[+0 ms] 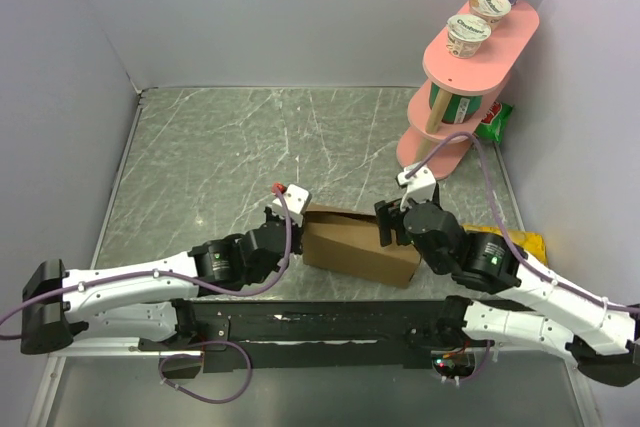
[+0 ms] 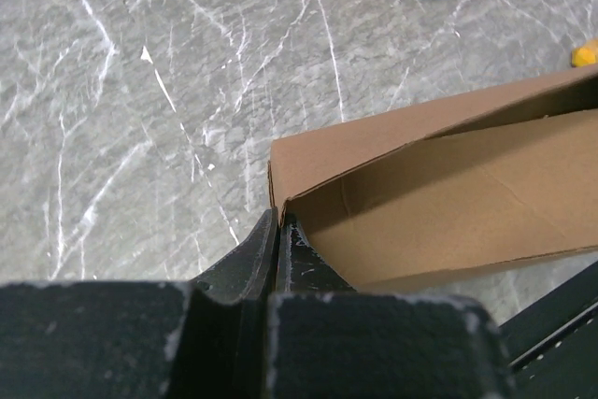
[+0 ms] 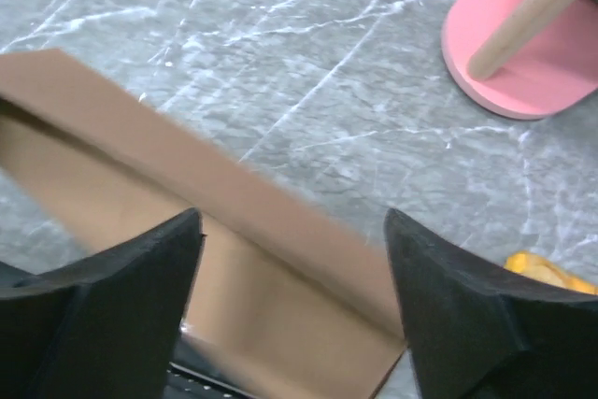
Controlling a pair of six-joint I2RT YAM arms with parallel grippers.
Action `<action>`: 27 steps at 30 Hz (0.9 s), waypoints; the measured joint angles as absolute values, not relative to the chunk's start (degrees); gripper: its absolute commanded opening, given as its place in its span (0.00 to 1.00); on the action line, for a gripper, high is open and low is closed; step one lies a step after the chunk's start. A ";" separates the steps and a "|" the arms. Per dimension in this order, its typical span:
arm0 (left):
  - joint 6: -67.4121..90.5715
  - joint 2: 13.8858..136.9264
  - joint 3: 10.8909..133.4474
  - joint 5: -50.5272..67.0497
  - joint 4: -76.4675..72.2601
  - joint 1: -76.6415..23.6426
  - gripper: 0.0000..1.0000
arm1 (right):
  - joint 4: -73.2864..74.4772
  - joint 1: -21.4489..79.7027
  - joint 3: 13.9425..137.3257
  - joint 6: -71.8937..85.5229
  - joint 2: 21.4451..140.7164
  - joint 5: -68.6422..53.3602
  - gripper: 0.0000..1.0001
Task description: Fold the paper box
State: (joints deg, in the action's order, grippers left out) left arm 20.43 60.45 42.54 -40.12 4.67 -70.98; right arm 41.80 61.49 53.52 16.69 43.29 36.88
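My left claw (image 2: pixel 278 229) is pressed together at the left end of the box (image 1: pixel 360 247). One finger (image 2: pixel 245 263) seems to lie outside the end wall and the other inside it, so I take it to be pinching that thin wall at the corner. The box is plain brown cardboard. It sits on the grey marbled bench (image 1: pixel 220 147) near the front edge, between my two arms, with its long side running left to right and slightly askew. From my left wrist I can see into it: it is open at the top, with a long panel leaning inward along the far side. My right claw (image 3: pixel 291 221) is at the box's right end, spread wide. Its two dark fingers stand well apart with the cardboard's far wall running between them, and I cannot tell whether either pad touches the card. Beyond it, toward the back right corner, stands a pink tiered shelf (image 1: pixel 510 32) on wooden posts, with three cups (image 1: pixel 468 35) on its top tier. A green packet (image 1: pixel 495 122) lies just behind its base. Something yellow (image 1: pixel 525 242) lies on the bench beside my right arm.
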 measured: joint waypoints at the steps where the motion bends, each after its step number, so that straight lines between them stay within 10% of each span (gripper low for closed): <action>1: 19.64 60.01 42.19 -39.38 4.45 -70.76 0.01 | 41.80 60.62 53.52 15.99 42.92 36.29 0.73; 19: 12.49 66.96 46.78 -37.71 2.68 -68.97 0.01 | 56.97 57.30 56.90 20.97 22.20 27.22 0.98; 27: 10.13 67.59 47.20 -36.60 1.85 -67.68 0.01 | 61.89 57.39 57.14 27.33 27.33 27.46 0.88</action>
